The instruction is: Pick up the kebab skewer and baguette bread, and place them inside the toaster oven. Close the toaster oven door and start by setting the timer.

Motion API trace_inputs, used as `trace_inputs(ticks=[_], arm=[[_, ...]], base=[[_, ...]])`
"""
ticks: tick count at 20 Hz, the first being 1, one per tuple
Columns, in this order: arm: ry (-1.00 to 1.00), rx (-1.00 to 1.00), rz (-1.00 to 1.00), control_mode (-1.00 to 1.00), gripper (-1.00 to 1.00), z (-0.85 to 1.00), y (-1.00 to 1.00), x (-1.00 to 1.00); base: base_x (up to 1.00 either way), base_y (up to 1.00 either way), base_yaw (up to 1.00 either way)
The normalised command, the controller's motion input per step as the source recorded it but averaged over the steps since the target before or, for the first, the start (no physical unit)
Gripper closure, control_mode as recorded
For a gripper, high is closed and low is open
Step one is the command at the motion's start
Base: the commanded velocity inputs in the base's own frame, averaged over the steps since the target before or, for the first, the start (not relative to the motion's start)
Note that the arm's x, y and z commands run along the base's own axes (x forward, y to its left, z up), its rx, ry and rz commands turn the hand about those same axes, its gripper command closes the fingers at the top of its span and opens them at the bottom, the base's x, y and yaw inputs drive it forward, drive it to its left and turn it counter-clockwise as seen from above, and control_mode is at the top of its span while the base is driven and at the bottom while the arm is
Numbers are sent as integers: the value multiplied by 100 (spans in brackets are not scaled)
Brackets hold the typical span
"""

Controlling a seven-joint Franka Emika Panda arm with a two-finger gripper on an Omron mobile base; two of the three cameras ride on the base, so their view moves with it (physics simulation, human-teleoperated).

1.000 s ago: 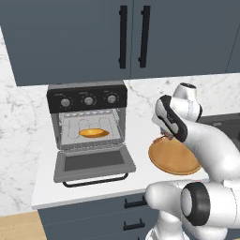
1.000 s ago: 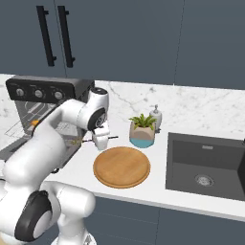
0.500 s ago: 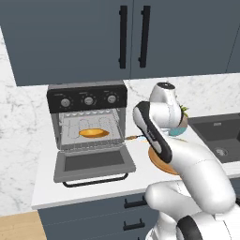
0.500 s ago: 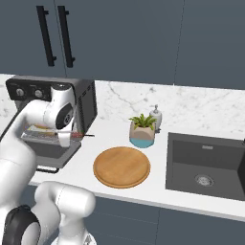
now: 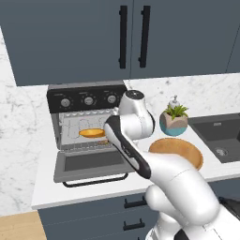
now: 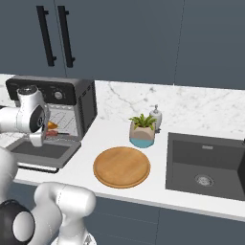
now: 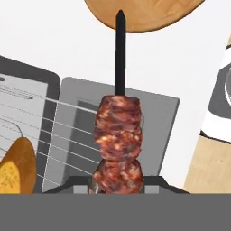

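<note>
The end effector (image 7: 118,182) is clamped on the kebab skewer (image 7: 118,140), its two dark tips pressed against the lowest meat chunk at the bottom of the hand view. Two red-brown chunks are stacked on the stick, and the bare dark stick runs on up past them to a pointed end. Beyond that point lies the edge of the round wooden plate (image 7: 144,13).

In the left base view the arm reaches across in front of the toaster oven (image 5: 86,101), its wrist hiding the right part of the oven mouth — the end effector itself is hidden behind the wrist there. The toaster oven door (image 5: 91,164) is folded down flat onto the white surface (image 5: 51,197), with its thin black bar handle at the front edge. The baguette bread (image 5: 92,133) lies on a wire rack inside the open oven, toward the middle. In the hand view a golden end of the loaf shows at the lower left, on the rack wires, just beside the skewer but apart from it.

From the right base view the hand hangs over the lowered door, right at the oven opening, and a small red-brown bit of the skewer shows beside it. The wooden plate sits bare on the surface between the oven and the sink (image 6: 206,165), with a small potted plant (image 6: 142,131) and a soap dispenser (image 6: 155,116) behind it.
</note>
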Motion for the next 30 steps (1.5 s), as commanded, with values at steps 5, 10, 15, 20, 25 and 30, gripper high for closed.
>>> trace_inputs(ticks=[5, 10, 15, 20, 25, 30], arm=[[0, 0, -2, -100, 100, 0, 82, 37], [0, 0, -2, -100, 100, 0, 78, 45], [0, 0, 0, -100, 100, 0, 64, 45], [-6, 0, 0, -100, 100, 0, -1, 37], [-5, 0, -3, -100, 100, 0, -26, 31], [0, 0, -9, -100, 100, -2, -13, 17]], base=[[0, 0, 0], [0, 0, 0], [0, 0, 0], [0, 0, 0], [0, 0, 0], [0, 0, 0]])
